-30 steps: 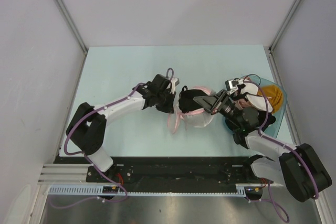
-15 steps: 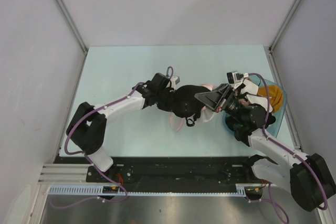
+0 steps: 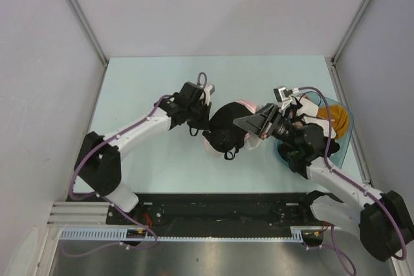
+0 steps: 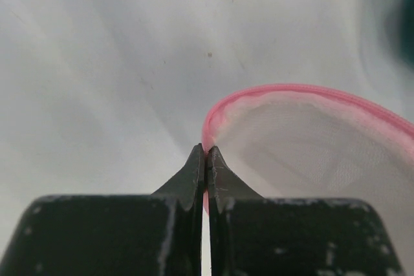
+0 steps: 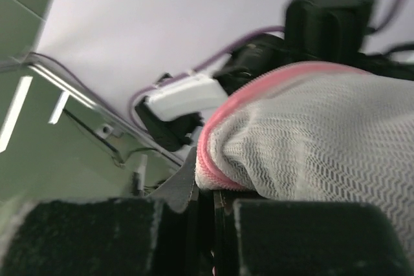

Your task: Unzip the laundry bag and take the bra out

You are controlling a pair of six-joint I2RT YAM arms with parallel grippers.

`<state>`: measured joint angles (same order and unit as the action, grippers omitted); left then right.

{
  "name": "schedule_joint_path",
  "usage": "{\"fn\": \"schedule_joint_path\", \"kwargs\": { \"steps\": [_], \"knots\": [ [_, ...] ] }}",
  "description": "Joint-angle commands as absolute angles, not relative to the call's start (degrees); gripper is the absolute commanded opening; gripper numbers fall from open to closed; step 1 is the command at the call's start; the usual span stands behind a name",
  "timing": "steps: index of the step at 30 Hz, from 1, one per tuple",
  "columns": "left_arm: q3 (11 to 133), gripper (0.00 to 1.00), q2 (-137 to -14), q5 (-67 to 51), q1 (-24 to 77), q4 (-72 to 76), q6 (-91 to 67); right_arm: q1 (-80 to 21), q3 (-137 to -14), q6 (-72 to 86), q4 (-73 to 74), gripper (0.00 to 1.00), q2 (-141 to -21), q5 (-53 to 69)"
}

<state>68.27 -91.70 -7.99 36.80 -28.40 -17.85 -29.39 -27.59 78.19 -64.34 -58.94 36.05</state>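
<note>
The laundry bag [image 3: 253,139] is a white mesh pouch with pink-trimmed rims, held up between both arms near the table's middle. My left gripper [image 4: 206,153] is shut on its pink rim, and the mesh dome [image 4: 310,140] spreads to the right of the fingertips. My right gripper [image 5: 206,179] is shut on another stretch of the pink rim, with mesh [image 5: 323,134] bulging over its fingers. From above, the black bra [image 3: 224,131] bulges between the left gripper [image 3: 206,126] and the right gripper [image 3: 238,123], a strap loop dangling below it.
A teal basin [image 3: 341,141] holding orange cloth [image 3: 337,117] stands at the right edge, just behind the right arm. Grey walls close in the pale table [image 3: 142,82] on three sides. The arm bases and a black rail [image 3: 220,208] run along the near edge.
Both grippers have kept their hold on the bag. The left arm has stretched farther out and the bag has shifted, so more of the black bra and less white mesh shows from above.
</note>
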Motion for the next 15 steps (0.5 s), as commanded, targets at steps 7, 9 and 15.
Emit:
{"fn": "schedule_joint_path", "kwargs": {
  "steps": [7, 9, 15],
  "knots": [
    [76.6, 0.00, -85.8, -4.6, 35.9, -33.0, -16.1, -31.5, -33.0, 52.2, -15.4, 0.71, -51.3, 22.5],
    [76.5, 0.01, -86.4, -3.5, 36.0, -34.5, -16.1, -31.5, -34.6, 50.4, -11.1, 0.83, -51.4, 21.6],
    [72.2, 0.01, -85.7, -4.9, 36.0, -32.3, -16.8, -31.9, -36.6, 48.8, -2.4, 0.86, -48.9, 23.7]
  ]
}}
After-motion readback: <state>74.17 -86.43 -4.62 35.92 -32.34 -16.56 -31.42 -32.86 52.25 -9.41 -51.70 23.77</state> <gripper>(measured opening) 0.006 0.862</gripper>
